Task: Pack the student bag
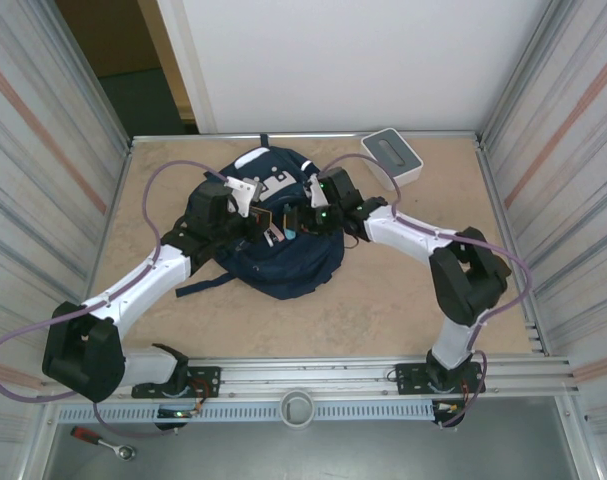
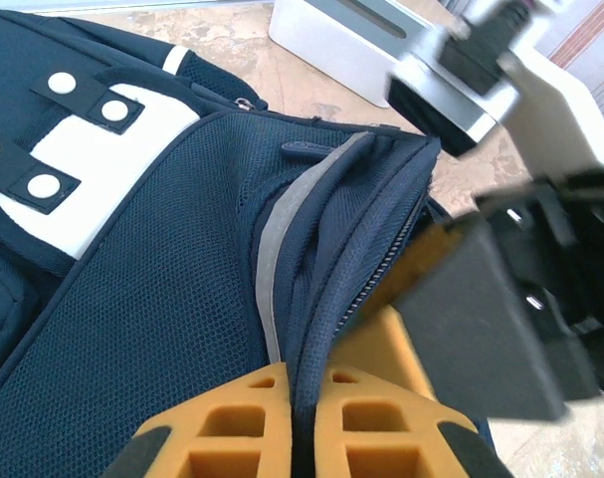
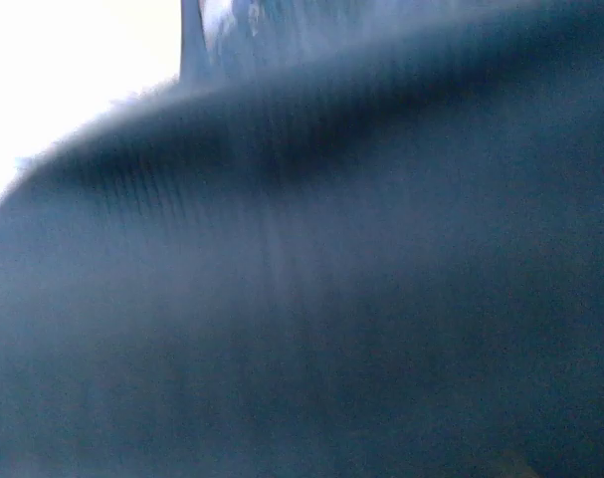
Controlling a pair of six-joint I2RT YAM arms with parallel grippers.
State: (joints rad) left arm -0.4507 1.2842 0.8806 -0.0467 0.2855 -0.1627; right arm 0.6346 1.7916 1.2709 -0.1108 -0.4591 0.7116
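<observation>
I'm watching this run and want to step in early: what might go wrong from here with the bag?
1. The left end effector pinches just a thin fold of the student bag beside its zipper. The fabric may slip free and the opening could fall shut.
2. The right end effector sits very near the left one over the bag, so the two might collide.
3. The right wrist view is blurred navy fabric up close, so a snag there would be hard to notice.

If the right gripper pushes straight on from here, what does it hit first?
The bag. Its navy fabric lies blurred just ahead of the right gripper, seemingly almost touching, though the depth is hard to judge.
</observation>
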